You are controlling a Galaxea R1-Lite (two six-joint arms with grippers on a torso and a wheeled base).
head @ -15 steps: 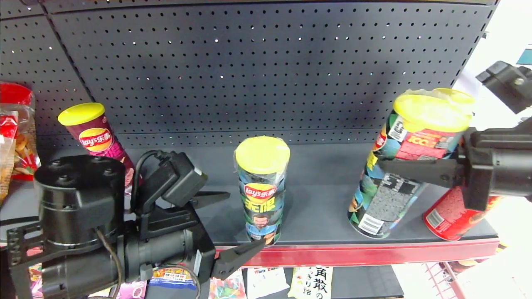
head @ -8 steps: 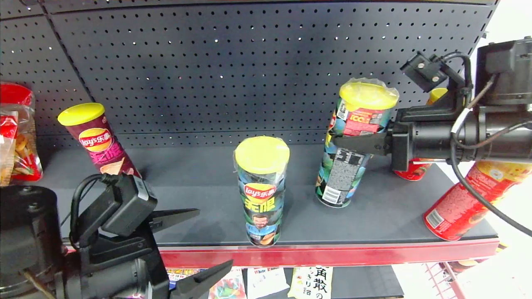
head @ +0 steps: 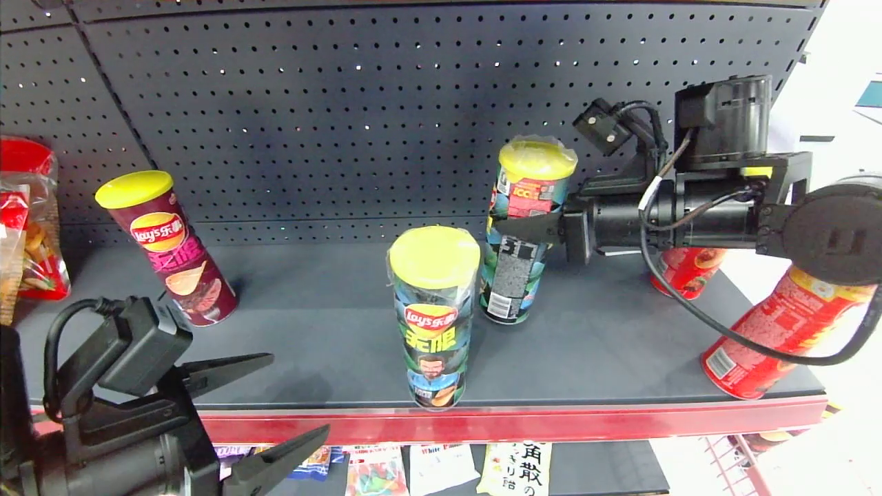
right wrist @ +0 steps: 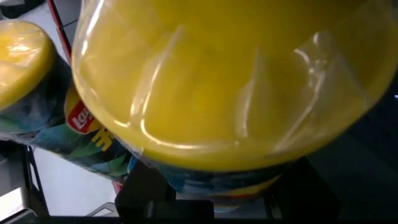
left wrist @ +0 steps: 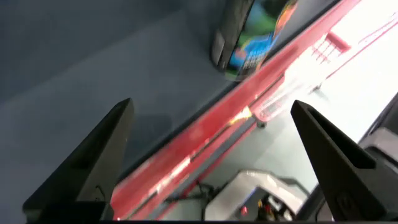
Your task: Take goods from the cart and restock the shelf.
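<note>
My right gripper is shut on a green and black chip can with a yellow lid. The can stands nearly upright, its base down at the dark shelf, just behind and right of a matching can at the front edge. That front can also appears in the right wrist view and the left wrist view. My left gripper hangs open and holds nothing at the lower left, in front of the shelf's red lip.
A purple can stands on the shelf at the left. Two red cans stand at the right end. A snack bag sits at the far left. Bare shelf lies between the purple can and the front can.
The right arm has carried the can leftward and deeper onto the shelf, from the right end to behind the front can. The left arm has moved to the left.
</note>
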